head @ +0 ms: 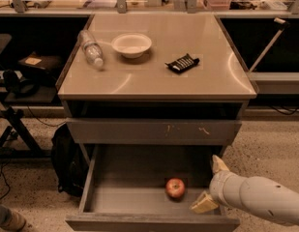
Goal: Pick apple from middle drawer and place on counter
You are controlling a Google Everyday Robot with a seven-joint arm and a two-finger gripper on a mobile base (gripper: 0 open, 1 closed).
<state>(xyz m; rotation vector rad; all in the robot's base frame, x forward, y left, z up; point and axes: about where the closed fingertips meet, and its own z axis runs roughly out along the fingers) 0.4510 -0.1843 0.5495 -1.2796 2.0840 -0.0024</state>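
Hand (212, 183) is hovering with jaws apart just right of the apple (175, 188), which is sitting on the open middle drawer (120, 199) floor; apple is looking firm, light, smooth and roll-prone, so gripping across its widest middle seems best.

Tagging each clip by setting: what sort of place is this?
Likely a robotics lab: cluttered workbenches behind the counter, speckled floor. The gripper sits open at the middle drawer, beside the apple.

Glossy ctr (154, 79); smooth hand (204, 183) in drawer (127, 199)
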